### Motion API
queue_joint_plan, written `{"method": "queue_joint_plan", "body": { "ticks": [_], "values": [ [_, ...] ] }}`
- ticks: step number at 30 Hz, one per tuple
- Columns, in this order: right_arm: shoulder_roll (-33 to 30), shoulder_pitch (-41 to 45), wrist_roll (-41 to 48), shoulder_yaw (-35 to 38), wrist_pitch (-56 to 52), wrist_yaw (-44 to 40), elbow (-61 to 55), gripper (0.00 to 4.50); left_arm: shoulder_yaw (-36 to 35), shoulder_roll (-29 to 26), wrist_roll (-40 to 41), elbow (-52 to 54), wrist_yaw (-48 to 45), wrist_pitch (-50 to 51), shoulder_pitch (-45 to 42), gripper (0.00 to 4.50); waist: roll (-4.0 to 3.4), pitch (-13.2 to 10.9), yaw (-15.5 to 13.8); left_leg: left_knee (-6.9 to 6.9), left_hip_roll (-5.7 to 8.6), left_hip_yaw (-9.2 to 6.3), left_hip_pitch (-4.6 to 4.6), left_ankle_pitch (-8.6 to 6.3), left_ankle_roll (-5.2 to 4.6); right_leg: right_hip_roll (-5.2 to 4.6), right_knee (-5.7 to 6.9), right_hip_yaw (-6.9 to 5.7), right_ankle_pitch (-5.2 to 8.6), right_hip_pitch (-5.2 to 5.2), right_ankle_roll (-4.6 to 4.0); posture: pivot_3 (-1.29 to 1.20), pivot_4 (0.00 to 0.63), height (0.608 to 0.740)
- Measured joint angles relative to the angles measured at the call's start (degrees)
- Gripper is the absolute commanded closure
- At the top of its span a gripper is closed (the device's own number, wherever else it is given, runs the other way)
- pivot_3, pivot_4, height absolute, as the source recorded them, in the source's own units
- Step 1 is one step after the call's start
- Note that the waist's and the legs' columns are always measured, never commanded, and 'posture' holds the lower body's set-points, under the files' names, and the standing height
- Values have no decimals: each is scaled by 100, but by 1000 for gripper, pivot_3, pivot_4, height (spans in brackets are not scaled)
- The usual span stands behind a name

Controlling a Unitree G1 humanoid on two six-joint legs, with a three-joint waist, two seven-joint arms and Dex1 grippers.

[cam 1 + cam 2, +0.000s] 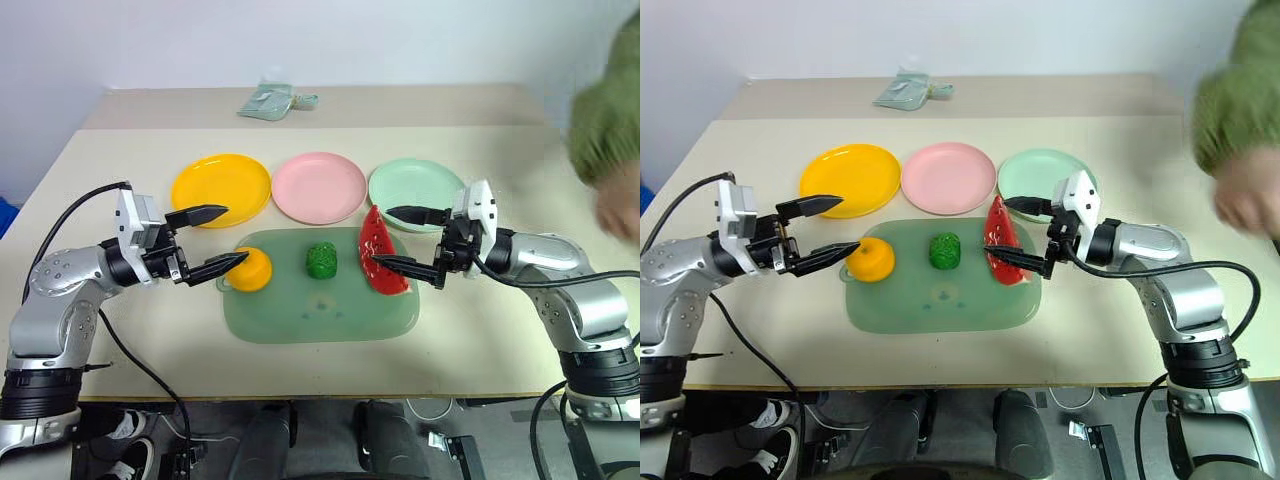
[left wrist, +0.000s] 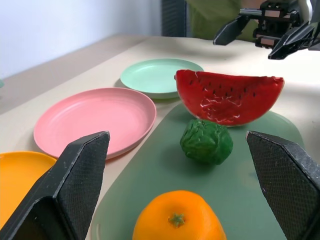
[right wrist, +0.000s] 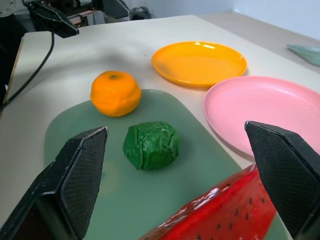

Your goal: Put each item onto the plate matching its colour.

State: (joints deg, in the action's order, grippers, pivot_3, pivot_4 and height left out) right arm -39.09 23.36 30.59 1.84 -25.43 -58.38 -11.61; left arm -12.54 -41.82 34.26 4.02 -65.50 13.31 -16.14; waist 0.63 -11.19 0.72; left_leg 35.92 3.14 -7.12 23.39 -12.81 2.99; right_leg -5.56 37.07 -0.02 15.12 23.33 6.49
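Three toy foods lie on a translucent green mat (image 1: 320, 320): a round orange fruit (image 1: 252, 268) at its left, a bumpy dark green vegetable (image 1: 321, 260) in the middle, and a red watermelon wedge (image 1: 382, 252) at its right. Behind the mat stand a yellow-orange plate (image 1: 221, 188), a pink plate (image 1: 319, 187) and a mint green plate (image 1: 415, 193). My left gripper (image 1: 222, 240) is open, level, just left of the orange fruit and holding nothing. On the other side my right gripper (image 1: 390, 240) is open beside the watermelon wedge, its fingers pointing at it.
A pale green packet (image 1: 268, 101) lies at the table's far edge. A person's green sleeve and hand (image 1: 612, 140) hang over the table's right side. The table's front edge runs just below the mat.
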Motion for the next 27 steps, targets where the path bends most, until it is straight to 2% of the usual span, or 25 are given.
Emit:
{"method": "queue_joint_plan", "body": {
  "ticks": [7,13,19,23,27],
  "values": [
    [-95,-106,22,131,-108,98,-273,11,271,394,-127,-588,-128,-211,-363,0,0,0,-24,3,2,0,2,0,0,0,0,-1,0,-1,1,0,150,740],
    [-410,-282,229,369,-413,153,-713,11,347,395,-180,-893,-365,-273,-778,0,1,-1,19,1,1,1,1,0,0,1,1,-1,0,1,0,0,150,740],
    [-497,-270,217,383,-410,106,-749,11,269,-46,-136,-878,-783,-214,-463,0,0,-1,22,-3,-2,2,2,0,-1,1,0,0,0,4,0,0,150,740],
    [-767,395,93,140,-565,92,-808,11,369,-482,-373,-974,-1132,-264,-551,0,-10,-7,-2,3,-3,4,4,0,0,-1,-2,-1,1,3,-1,0,150,740],
    [-762,654,110,33,-528,-72,-836,11,602,-400,-592,-886,-1154,-432,-561,0,-3,-4,-20,-1,-6,-1,6,-2,-3,-6,-13,-2,0,-1,2,0,150,740]
  ]
}}
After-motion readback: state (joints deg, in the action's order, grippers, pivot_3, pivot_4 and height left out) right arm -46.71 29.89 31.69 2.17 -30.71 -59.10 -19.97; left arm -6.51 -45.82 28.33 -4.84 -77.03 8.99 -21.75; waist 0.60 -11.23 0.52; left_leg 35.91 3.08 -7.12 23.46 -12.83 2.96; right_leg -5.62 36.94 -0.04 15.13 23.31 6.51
